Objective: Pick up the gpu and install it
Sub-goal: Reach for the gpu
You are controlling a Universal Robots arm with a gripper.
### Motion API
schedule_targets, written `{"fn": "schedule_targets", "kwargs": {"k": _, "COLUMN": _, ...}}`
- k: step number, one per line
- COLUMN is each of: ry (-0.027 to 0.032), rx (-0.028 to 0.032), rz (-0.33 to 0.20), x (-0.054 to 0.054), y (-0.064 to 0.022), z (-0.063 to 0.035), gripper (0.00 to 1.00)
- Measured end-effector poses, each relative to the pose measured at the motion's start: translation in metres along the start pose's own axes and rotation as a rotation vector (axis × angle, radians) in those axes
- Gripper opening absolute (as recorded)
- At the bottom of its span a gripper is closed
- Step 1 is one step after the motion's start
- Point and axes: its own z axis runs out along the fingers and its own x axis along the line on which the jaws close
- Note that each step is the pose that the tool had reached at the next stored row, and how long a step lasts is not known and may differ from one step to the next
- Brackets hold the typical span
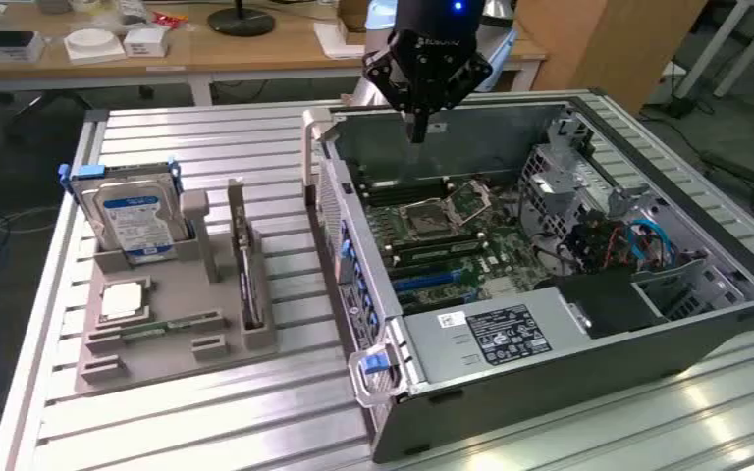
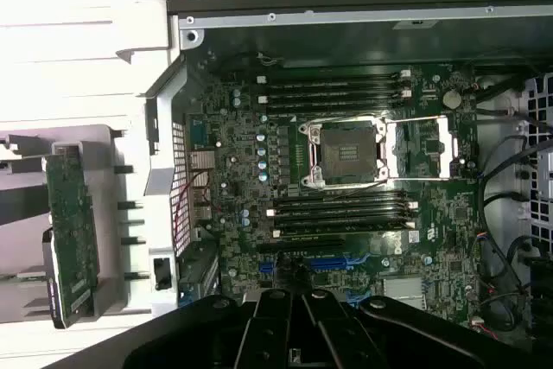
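Zero grip yet: end effector (image 1: 419,130), pressed together, empty, over case (image 1: 548,383); gpu (image 1: 248,273) on edge in holder (image 1: 174,294) by table (image 1: 193,137) edge, exterior view's left. Pick wants square mid-length pinch, imo.

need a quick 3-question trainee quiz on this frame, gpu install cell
1. True or false: the thin black rectangular gpu card stands upright in the beige plastic tray.
2. The black tool hangs above: A) the open grey metal computer case; B) the tray; C) the wooden desk.
3. Name the silver, blue-labelled item standing in the tray on the exterior view's left of the gpu card.
Key: 1 true. 2 A. 3 the hard drive.
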Motion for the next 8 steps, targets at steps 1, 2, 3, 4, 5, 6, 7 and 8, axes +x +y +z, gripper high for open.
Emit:
{"fn": "schedule_targets", "kwargs": {"k": 1, "ry": 0.0000, "rx": 0.0001, "rz": 0.000, "x": 0.0000, "y": 0.0000, "z": 0.0000, "gripper": 0.10}}
{"fn": "schedule_targets", "kwargs": {"k": 2, "ry": 0.0000, "rx": 0.0000, "rz": 0.000, "x": 0.0000, "y": 0.0000, "z": 0.0000, "gripper": 0.10}}
{"fn": "schedule_targets", "kwargs": {"k": 3, "ry": 0.0000, "rx": 0.0001, "rz": 0.000, "x": 0.0000, "y": 0.0000, "z": 0.0000, "gripper": 0.10}}
{"fn": "schedule_targets", "kwargs": {"k": 4, "ry": 0.0000, "rx": 0.0000, "rz": 0.000, "x": 0.0000, "y": 0.0000, "z": 0.0000, "gripper": 0.10}}
{"fn": "schedule_targets", "kwargs": {"k": 5, "ry": 0.0000, "rx": 0.0001, "rz": 0.000, "x": 0.0000, "y": 0.0000, "z": 0.0000, "gripper": 0.10}}
{"fn": "schedule_targets", "kwargs": {"k": 6, "ry": 0.0000, "rx": 0.0000, "rz": 0.000, "x": 0.0000, "y": 0.0000, "z": 0.0000, "gripper": 0.10}}
{"fn": "schedule_targets", "kwargs": {"k": 7, "ry": 0.0000, "rx": 0.0000, "rz": 0.000, "x": 0.0007, "y": 0.0000, "z": 0.0000, "gripper": 0.10}}
{"fn": "schedule_targets", "kwargs": {"k": 8, "ry": 0.0000, "rx": 0.0001, "rz": 0.000, "x": 0.0016, "y": -0.0001, "z": -0.0001, "gripper": 0.10}}
